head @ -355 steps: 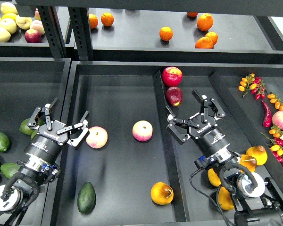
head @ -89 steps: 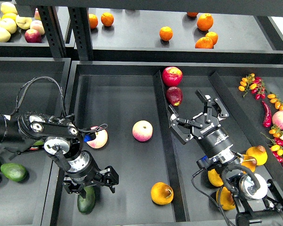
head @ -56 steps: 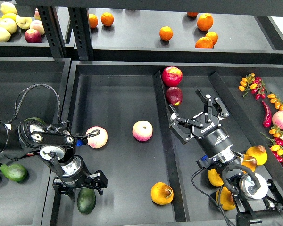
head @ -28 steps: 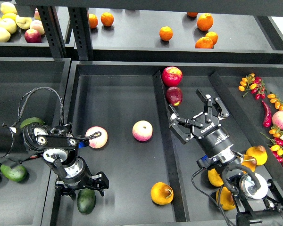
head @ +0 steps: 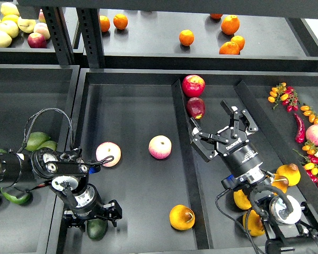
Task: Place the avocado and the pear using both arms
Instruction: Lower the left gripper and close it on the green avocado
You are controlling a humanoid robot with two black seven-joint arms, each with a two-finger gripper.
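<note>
The dark green avocado (head: 97,229) lies at the near left of the middle tray, its upper end covered by my left gripper (head: 91,214). That gripper points down over it and is open, with one finger on each side of the fruit's top. The orange-yellow pear (head: 182,217), with its brown sunken spot, lies at the near right of the same tray. My right gripper (head: 219,130) is open and empty, held above the right compartment, well behind and to the right of the pear.
Two peaches (head: 108,154) (head: 160,146) lie mid-tray. Two red apples (head: 193,85) (head: 195,107) sit by the divider ridge (head: 184,159). More avocados (head: 37,141) fill the left bin, yellow pears (head: 289,173) the right one. Oranges (head: 186,37) are on the back shelf.
My left arm has drawn back and down toward the near edge, bringing its open gripper over the avocado's top. The right arm, pear and peaches have not moved.
</note>
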